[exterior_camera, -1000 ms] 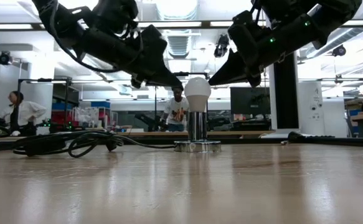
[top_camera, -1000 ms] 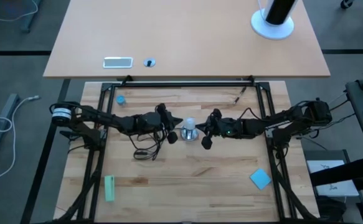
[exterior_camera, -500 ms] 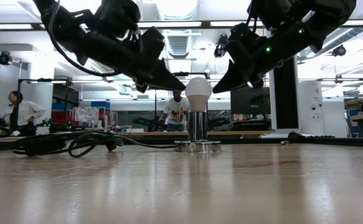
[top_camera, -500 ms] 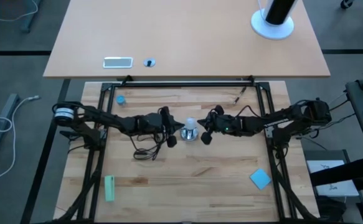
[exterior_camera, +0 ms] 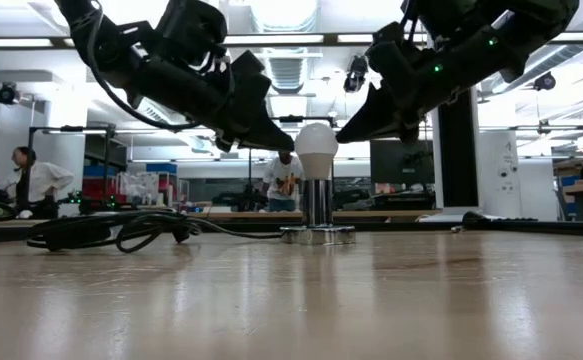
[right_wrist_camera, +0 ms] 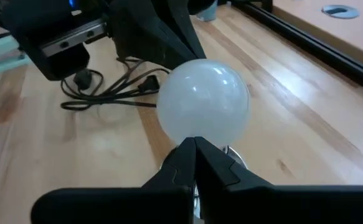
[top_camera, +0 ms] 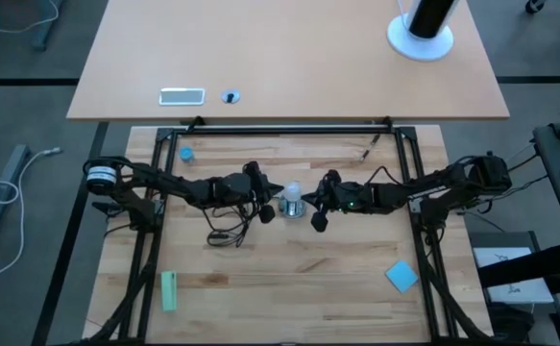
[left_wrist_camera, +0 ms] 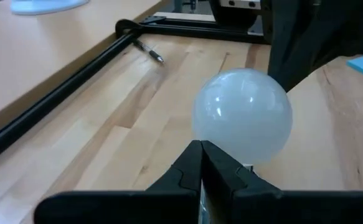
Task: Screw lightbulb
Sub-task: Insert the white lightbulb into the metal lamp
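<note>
The lightbulb (exterior_camera: 317, 150) is milky white. Its socket (exterior_camera: 317, 218) is shiny silver. The cord (exterior_camera: 111, 232) is black. The table (top_camera: 289, 279) is light wood.

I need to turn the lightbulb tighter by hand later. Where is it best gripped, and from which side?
Probably by the round glass head of the lightbulb, from above. It stands upright in the silver socket, so its narrow base is hidden. The left gripper and right gripper crowd its flanks, both shut.

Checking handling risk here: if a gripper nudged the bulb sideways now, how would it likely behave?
The lightbulb stands upright in the socket, so it probably wouldn't roll. Its smooth round head looks slippery, likely fragile. The socket's wide base should resist tipping.
</note>
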